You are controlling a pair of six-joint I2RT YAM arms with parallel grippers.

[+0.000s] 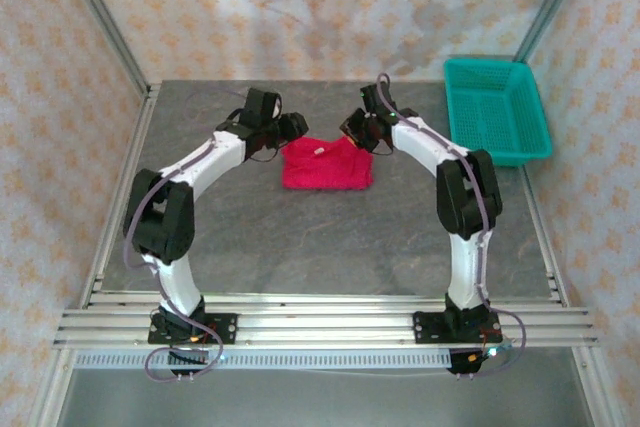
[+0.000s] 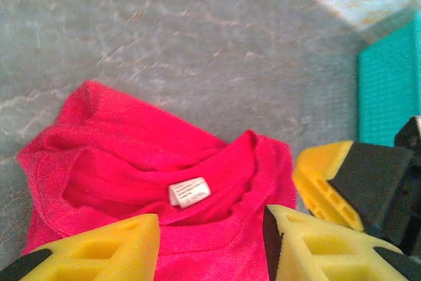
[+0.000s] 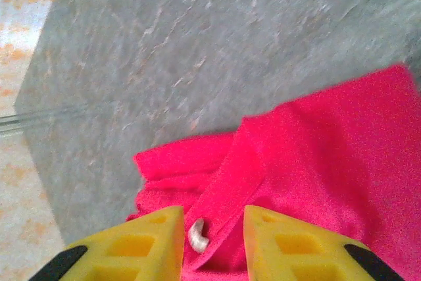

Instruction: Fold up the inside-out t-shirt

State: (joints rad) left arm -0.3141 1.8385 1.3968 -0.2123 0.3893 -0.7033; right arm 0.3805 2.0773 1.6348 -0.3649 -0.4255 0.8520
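The red t-shirt (image 1: pixel 326 164) lies bunched on the worktop (image 1: pixel 330 247) toward its far edge, long axis running left to right. The left gripper (image 2: pixel 210 245) and right gripper (image 3: pixel 212 228) flank its far corners, equally near. Both have their fingers (image 2: pixel 105 248) partly open over the fabric, clamping nothing.

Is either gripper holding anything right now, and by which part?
Nothing appears held: the left gripper and the right gripper both hang open over the t-shirt at its far edge.

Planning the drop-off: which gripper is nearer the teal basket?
Right. The right gripper is at the side of the shirt facing the basket; the left gripper is at the shirt's opposite side.
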